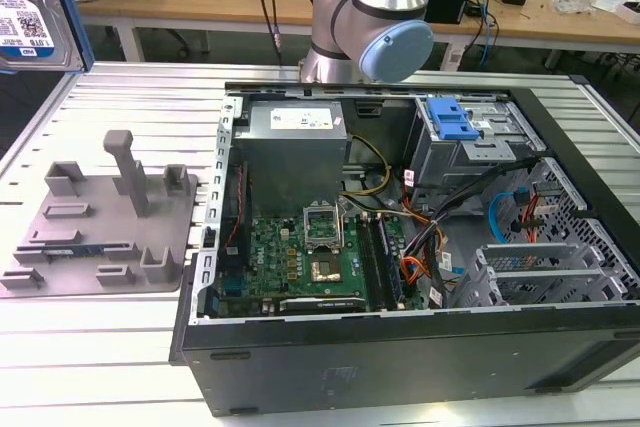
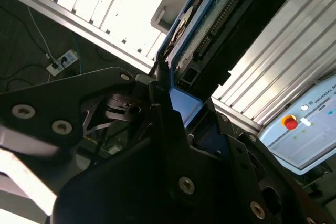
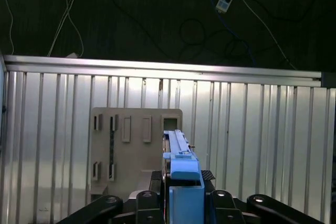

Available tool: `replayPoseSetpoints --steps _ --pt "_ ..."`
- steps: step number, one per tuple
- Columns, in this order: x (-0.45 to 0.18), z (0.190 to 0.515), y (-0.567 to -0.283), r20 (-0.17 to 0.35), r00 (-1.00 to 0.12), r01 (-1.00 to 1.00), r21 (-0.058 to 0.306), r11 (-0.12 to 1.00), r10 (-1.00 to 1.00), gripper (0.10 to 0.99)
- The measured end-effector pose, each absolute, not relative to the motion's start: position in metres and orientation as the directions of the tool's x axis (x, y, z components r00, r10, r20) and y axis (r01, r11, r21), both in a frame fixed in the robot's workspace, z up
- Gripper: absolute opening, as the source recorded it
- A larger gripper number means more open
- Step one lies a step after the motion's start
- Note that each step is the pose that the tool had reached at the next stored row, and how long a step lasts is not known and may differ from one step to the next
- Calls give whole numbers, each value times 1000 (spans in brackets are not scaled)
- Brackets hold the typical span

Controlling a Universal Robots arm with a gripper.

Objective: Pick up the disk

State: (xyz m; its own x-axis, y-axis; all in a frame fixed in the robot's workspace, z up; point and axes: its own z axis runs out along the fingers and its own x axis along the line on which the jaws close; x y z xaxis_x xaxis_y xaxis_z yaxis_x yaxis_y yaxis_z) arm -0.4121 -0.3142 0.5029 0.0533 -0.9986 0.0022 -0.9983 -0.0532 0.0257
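Aloft — disk (image 3: 181,182) between fingers (image 3: 144,203)

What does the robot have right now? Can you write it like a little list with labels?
holding: the disk, gripped in the pincer
disk look: silver, white-and-blue label, blue rails
disk height: lifted up, off the ribbed metal table
below it: the grey fixture plate with upright posts, seen in the first wrist view
plate place: at the exterior view's left, flat on the table
beside the plate: an open computer case, toward the exterior view's right
task state: disk picked up
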Motion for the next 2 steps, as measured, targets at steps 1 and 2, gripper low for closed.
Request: replayPoseSetpoints --steps 1,2 --pt "-412 503 -314 2 53 -998 26 -53 -999 373" --pt "-412 503 -314 2 53 -998 26 -53 -999 373"
